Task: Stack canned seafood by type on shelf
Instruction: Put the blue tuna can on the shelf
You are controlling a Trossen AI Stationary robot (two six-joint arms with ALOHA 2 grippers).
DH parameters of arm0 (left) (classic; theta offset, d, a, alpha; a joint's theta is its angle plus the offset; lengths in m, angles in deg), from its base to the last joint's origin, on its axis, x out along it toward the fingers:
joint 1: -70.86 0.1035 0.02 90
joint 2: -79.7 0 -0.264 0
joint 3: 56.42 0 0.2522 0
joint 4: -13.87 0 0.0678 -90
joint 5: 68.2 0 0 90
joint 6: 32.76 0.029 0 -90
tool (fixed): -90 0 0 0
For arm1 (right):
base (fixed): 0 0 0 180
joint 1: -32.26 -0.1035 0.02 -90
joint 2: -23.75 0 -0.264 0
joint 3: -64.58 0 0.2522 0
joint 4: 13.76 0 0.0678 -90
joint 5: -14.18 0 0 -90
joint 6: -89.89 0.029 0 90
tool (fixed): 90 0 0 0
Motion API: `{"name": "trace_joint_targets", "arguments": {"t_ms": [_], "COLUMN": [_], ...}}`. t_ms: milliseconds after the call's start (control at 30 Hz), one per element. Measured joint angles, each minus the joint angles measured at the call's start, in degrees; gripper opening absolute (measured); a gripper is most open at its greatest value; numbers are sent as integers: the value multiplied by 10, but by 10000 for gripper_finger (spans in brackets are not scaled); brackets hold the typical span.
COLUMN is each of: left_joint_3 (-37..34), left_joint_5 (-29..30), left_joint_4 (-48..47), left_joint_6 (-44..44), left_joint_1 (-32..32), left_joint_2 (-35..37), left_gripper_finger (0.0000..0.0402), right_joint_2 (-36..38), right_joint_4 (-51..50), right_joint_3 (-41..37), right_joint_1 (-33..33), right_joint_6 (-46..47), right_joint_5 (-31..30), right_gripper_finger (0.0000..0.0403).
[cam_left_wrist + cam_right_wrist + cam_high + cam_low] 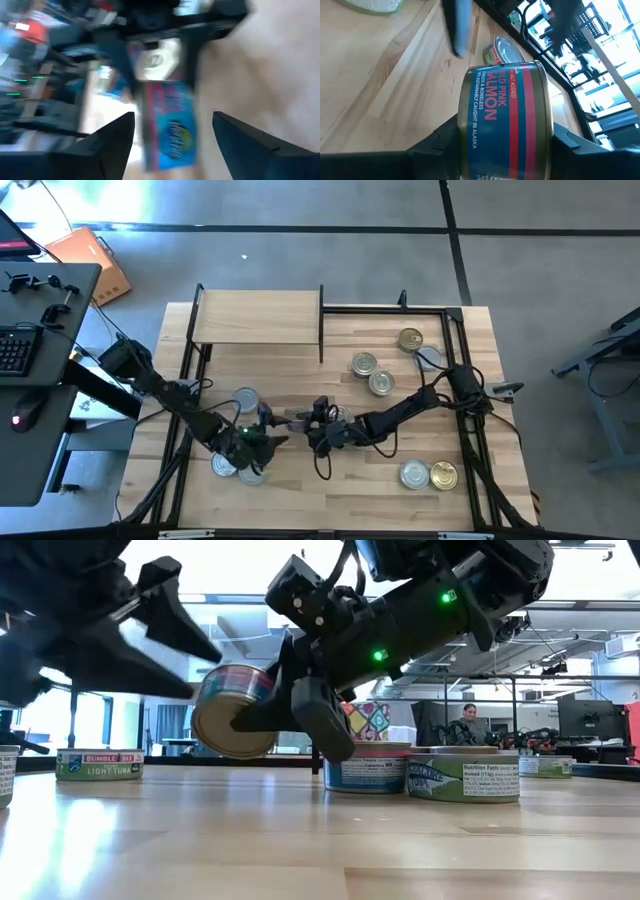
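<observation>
Your bench (330, 490) carries the shelf (258, 317) at its far left corner, bare on top, and tins (372, 373) scattered on the boards beside it. At mid-bench your right end effector (318, 420) clamps a pink salmon tin (507, 120) held on edge above the wood. Your left end effector (268, 432) stands wide just beside it, holding nothing.

Overhead looks straight down; low looks level across table (330, 490); wrists close on tin (505, 125).
</observation>
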Motion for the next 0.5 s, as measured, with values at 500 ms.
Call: {"name": "trace_joint_targets", "arguments": {"t_ms": [500], "left_joint_3": [0], "left_joint_5": [40], "left_joint_4": [-17], "left_joint_6": [-68], "left_joint_1": [15], "left_joint_2": [-14], "left_gripper_finger": [267], "right_joint_2": [0], "right_joint_4": [37], "right_joint_3": [0], "right_joint_1": [0], "right_joint_6": [0], "right_joint_5": [3], "right_gripper_finger": [168]}}
